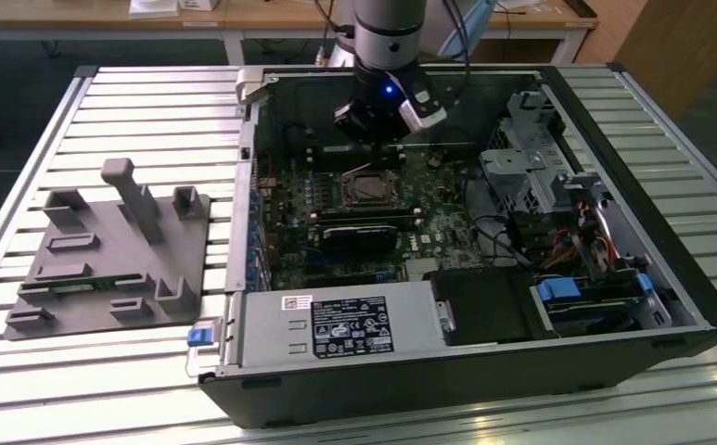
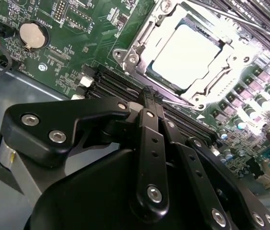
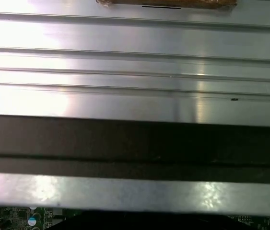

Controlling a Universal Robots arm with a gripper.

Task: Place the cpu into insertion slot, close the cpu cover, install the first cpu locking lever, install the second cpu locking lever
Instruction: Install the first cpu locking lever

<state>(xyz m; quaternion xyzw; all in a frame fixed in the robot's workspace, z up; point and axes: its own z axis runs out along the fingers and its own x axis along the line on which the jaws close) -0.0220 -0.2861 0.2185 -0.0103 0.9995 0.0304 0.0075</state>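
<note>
Here, upper centre of the exterior view: gripper (image 1: 379,139) above the motherboard (image 1: 333,209), fingers pressed together, grasping nothing. Upper right of the second wrist view: cpu (image 2: 186,55) seated in the insertion slot (image 2: 144,36), cpu cover (image 2: 230,60) closed over it.

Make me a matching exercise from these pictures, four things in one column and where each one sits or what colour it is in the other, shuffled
Things
1. cpu
2. cpu cover
3. round coin battery
4. grey holder tray

Descriptions
A. outside the computer case, on the slatted table
B. silvery frame lying down around the chip
C. pale square top, seated in the insertion slot
D. silver disc on the green board, away from the socket

Pairs: 1-C, 2-B, 3-D, 4-A
</note>
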